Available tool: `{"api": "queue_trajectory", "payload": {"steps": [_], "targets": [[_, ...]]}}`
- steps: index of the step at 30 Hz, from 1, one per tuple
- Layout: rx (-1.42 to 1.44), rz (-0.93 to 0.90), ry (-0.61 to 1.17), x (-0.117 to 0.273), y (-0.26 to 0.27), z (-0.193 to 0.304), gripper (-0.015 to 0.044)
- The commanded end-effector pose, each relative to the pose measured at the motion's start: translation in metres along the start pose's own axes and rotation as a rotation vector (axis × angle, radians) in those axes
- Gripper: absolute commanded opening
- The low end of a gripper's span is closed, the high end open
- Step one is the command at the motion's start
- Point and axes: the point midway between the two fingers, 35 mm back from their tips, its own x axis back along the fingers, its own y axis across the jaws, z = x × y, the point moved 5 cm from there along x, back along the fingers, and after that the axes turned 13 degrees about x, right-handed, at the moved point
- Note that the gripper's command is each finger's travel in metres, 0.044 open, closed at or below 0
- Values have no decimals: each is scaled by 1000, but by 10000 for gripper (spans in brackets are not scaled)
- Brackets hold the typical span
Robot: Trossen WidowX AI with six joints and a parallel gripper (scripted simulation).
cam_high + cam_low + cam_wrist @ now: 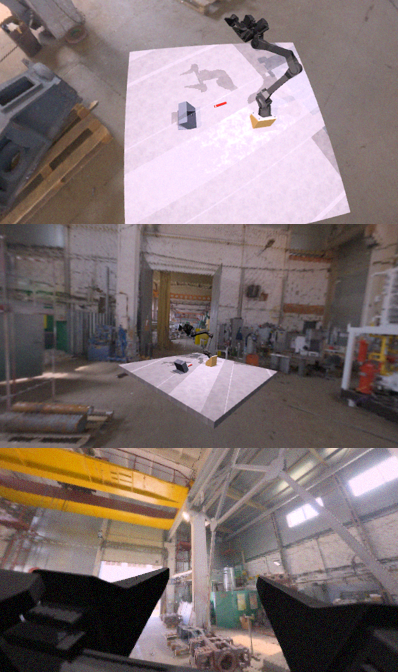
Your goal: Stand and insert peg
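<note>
A red peg (221,104) (190,365) lies on its side on the table (154,180) (193,399). Its white band is near the end toward the panel block. The grey-blue panel block (182,123) (180,365) stands to the left of the peg in the top view. A dark hole opening (190,113) shows in its face on the robot's side. My gripper (237,21) (212,576) is open and empty, raised high beyond the table's far edge in the top view. The wrist view shows its two fingers wide apart, with neither peg nor panel in sight.
The arm's yellow-orange base block (264,122) (211,361) stands on the table to the right of the peg in the top view. The arm's shadow falls on the table beyond the peg and block. Pallets and machinery stand on the floor around the table.
</note>
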Motion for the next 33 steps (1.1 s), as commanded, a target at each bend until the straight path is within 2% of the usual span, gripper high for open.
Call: {"api": "queue_trajectory", "payload": {"steps": [1,2,17,33], "targets": [[-4,2,0,0,0,1,426],[-15,9,1,-1,-2,3,440],[-326,195,90,-17,-26,71,440],[-598,329,333,-36,-17,156,440]]}}
